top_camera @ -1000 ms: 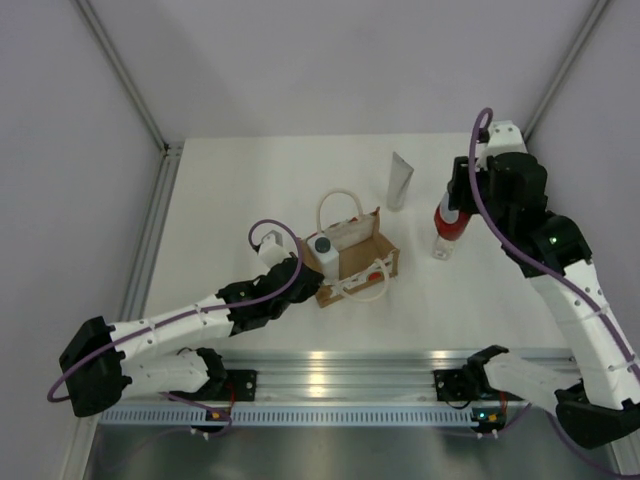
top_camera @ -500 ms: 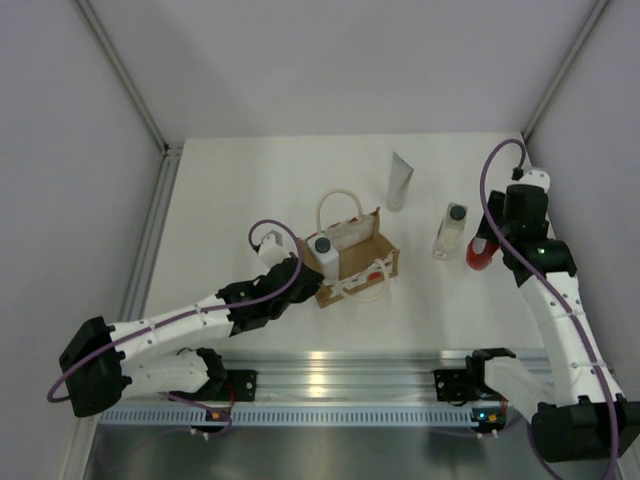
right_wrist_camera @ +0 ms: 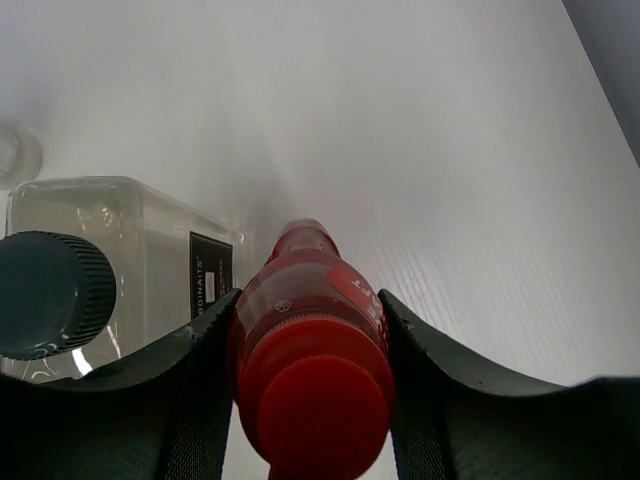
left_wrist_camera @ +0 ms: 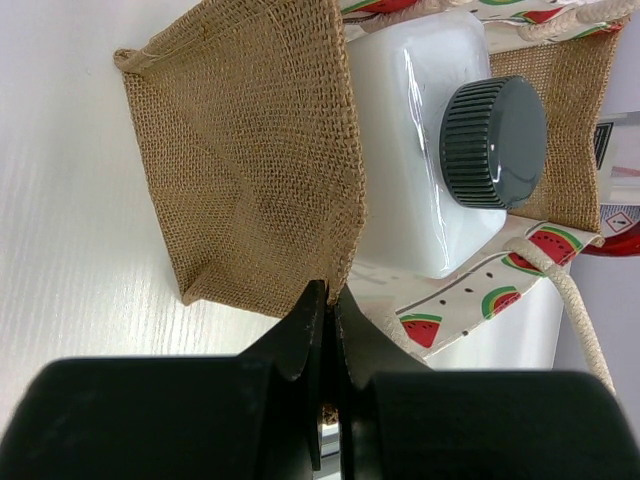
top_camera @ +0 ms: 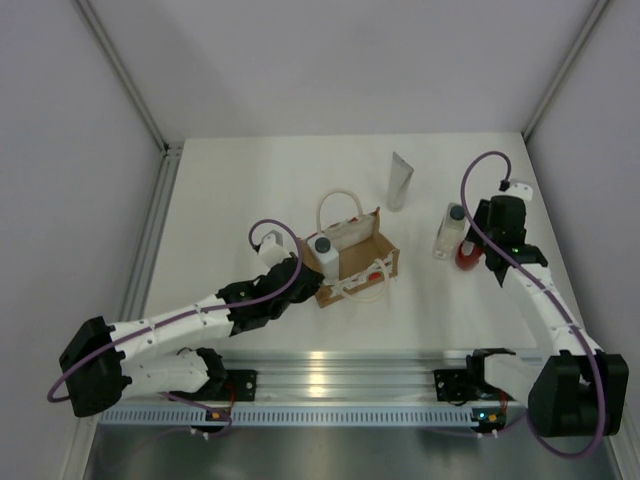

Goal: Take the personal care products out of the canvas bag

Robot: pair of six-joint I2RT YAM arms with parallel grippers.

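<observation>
Top external view: the tan bag (top_camera: 352, 262) sits mid-bench, well apart from the three containers already out on the white bench (top_camera: 240, 190).

- Left pincer (left_wrist_camera: 328, 300): black fingers pressed together, pinching the near edge of the bag's coarse, open-weave wall. The bag is boxy, with a twisted white rope handle (left_wrist_camera: 575, 290) and a white trim printed with watermelon slices (left_wrist_camera: 450, 310).
- White bottle (left_wrist_camera: 410, 150): square-shouldered, smooth plastic, with a ribbed grey screw cap (left_wrist_camera: 493, 140). It stands upright inside the bag.
- Right pincer (right_wrist_camera: 306, 305): clamped on both sides of the red bottle (top_camera: 466, 257), which is round and glossy with a smooth red cap. Whether its base touches the bench cannot be told.
- Clear bottle (right_wrist_camera: 150, 260): flat-sided, with a ribbed dark cap, upright just beside the red bottle.
- White tube (top_camera: 400, 180): tapered, standing further back.
</observation>
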